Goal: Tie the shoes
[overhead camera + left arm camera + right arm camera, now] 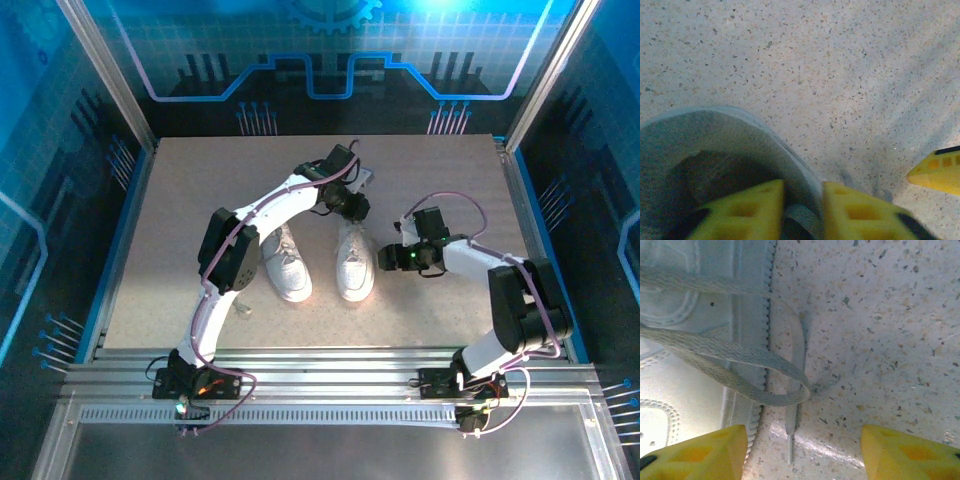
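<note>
Two white shoes lie side by side mid-table, the left shoe [288, 265] and the right shoe [354, 262], toes toward the arm bases. My left gripper [350, 208] is at the right shoe's heel. In the left wrist view its fingers [760, 205] straddle the grey collar rim [790, 155], one inside the opening, one outside. My right gripper [388, 257] sits low beside that shoe's right flank, open. Between its spread fingers [705, 452] a white lace loop [765, 390] and a lace end [791, 432] lie on the table against the sole.
The speckled tabletop [200, 190] stretches behind and to both sides of the shoes. Blue enclosure walls [60, 200] ring it, and aluminium rails [330, 365] run along the near edge. A yellow fingertip [937, 172] pokes in at the right of the left wrist view.
</note>
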Motion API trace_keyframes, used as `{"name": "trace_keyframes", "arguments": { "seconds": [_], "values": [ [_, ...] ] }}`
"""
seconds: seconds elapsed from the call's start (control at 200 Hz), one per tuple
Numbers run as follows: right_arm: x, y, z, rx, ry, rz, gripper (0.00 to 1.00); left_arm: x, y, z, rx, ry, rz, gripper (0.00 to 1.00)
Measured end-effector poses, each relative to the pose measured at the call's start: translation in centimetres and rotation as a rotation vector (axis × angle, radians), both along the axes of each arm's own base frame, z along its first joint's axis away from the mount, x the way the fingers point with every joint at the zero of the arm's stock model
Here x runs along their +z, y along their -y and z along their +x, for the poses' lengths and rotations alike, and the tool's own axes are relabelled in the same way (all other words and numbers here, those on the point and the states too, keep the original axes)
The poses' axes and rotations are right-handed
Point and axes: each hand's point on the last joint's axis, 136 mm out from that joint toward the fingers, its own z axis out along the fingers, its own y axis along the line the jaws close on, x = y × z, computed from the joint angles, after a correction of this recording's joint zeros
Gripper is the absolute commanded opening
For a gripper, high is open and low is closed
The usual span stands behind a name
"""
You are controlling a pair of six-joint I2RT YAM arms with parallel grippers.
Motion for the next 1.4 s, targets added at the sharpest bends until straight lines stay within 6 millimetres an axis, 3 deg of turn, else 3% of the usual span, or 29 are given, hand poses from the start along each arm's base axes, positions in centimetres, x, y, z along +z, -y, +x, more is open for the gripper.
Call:
{"name": "trace_keyframes", "arguments": {
  "seconds": [0.375,0.44,0.6,0.69,1.02,1.226,1.401],
  "values": [
    [0.3,-0.7,2.8,0.000,0.060,0.016,0.56,1.7,-0.3,-0.5,-0.002,0.032,-0.020,0.01],
    [0.3,-0.9,3.2,0.005,0.070,0.019,0.47,2.3,-0.3,-0.7,0.003,0.037,-0.032,0.00],
    [0.1,-1.2,3.6,0.019,0.075,0.026,0.11,4.2,-0.4,-0.7,0.009,0.059,-0.074,0.00],
    [0.2,-1.2,3.6,0.021,0.085,0.014,0.00,5.3,-0.7,-0.7,0.019,0.067,-0.108,0.00],
    [3.7,-1.0,4.0,0.014,0.185,0.009,0.00,7.5,-4.9,-0.3,0.106,0.102,-0.190,0.00],
    [5.0,-0.1,3.2,0.014,0.189,-0.043,0.00,7.4,-6.1,-1.2,0.127,0.096,-0.213,0.00],
    [8.4,0.5,4.1,0.029,0.254,-0.096,0.00,6.5,-7.3,-2.4,0.150,0.075,-0.224,0.00]
  ]
}}
